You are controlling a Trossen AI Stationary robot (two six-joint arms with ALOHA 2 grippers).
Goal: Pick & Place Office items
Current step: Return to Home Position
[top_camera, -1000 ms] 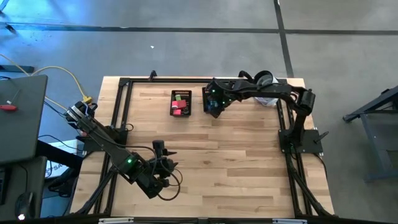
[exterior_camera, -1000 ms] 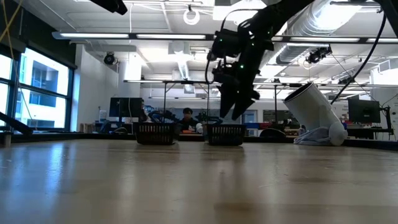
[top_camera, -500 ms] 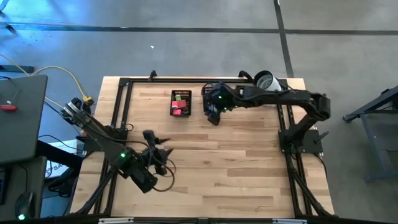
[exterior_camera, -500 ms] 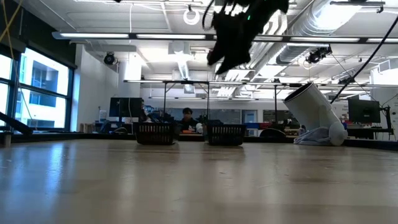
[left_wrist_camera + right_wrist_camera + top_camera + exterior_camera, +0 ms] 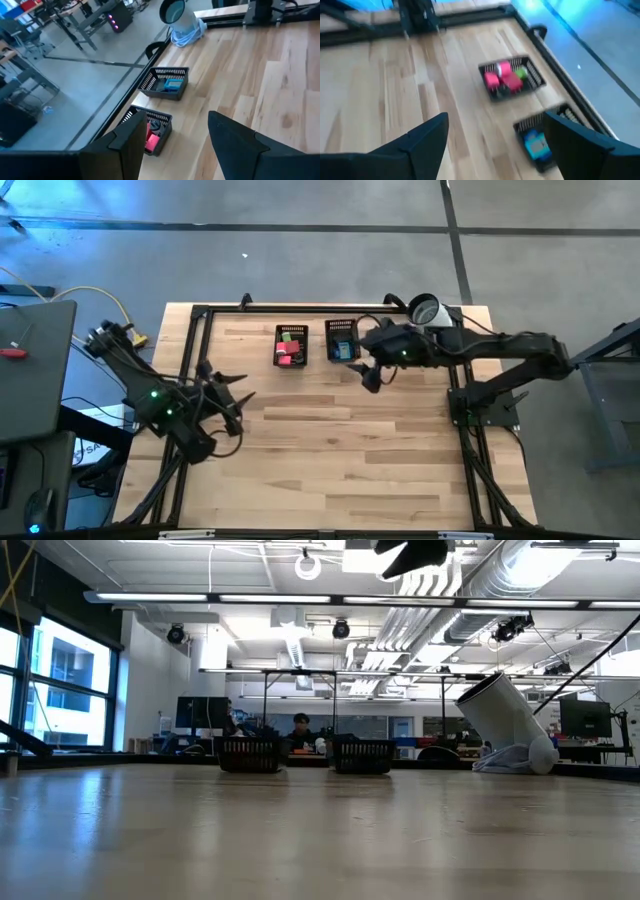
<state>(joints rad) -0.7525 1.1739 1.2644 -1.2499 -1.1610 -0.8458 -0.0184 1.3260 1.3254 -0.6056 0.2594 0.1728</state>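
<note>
L jaws spread wide, empty, above the worktop (image 5: 330,440) near its L edge. R jaws also apart, empty, just beside the R mesh tray (image 5: 341,323). Red, pink, green pcs (image 5: 290,352) sit in L mesh tray (image 5: 277,346) (trays side by side); blue pc (image 5: 341,350) in R one.

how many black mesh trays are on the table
2, side by side at the far edge of the table: the left tray holds red, pink and green pieces, the right tray a blue piece. None looks hidden.
</note>
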